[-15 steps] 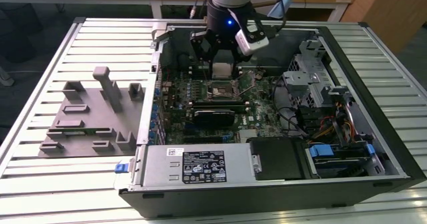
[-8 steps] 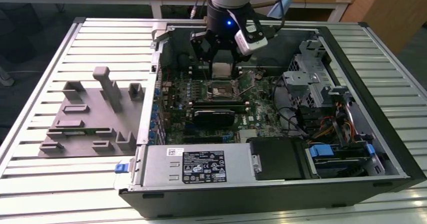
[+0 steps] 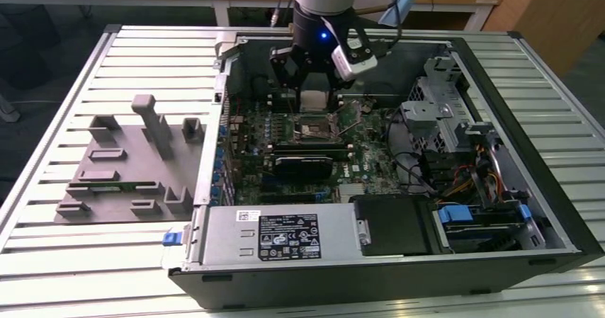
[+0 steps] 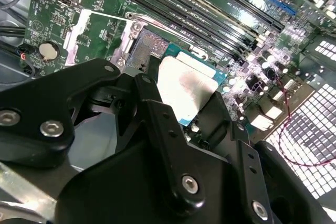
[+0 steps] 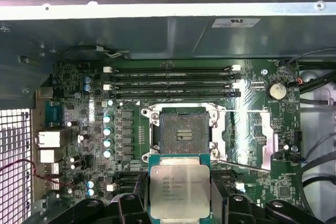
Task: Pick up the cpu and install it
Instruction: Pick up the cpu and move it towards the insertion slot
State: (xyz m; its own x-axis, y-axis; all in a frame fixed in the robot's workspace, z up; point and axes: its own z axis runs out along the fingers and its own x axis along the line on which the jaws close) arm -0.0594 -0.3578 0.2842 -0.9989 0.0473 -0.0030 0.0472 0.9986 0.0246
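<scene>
— Where do we find the cpu [image 5: 178, 190] right now?

— We see it up in the jaws, not on the board. In the first wrist view its pale metal top faces the camera, and a black finger [image 5: 218, 198] presses on each of two opposite edges. So we call the jaws closed on the cpu.

— Do both wrist views agree?

— They do. In the second wrist view the cpu [image 4: 186, 85] sits between the same black fingers, with its thin green rim showing at one edge.

— And the socket [image 5: 181, 132]?

— We see it lying open on the green motherboard [image 5: 79, 124], its dark square of contacts uncovered inside the metal frame. The cpu hangs just beside it and is not seated yet. We cannot tell how high it is held above the board.

— What lies close by?

— We spot the long memory slots [image 5: 168, 82] on the far side of the socket from the cpu, and a round coin battery [image 5: 276, 90] off to one side.

— What do we get from the exterior view?

— The arm [image 3: 321, 6] reaches down into the open computer case [image 3: 397, 282], which lies on its side on the slatted surface [image 3: 95, 261]. The cpu [image 3: 310, 100] is under the arm, with the socket [image 3: 317, 128] just nearer the camera and a black finned block [image 3: 302, 166] nearer again. On the exterior view's left, outside the case, we see a grey tray [image 3: 113, 183] with upright blocks [image 3: 151, 123].
</scene>
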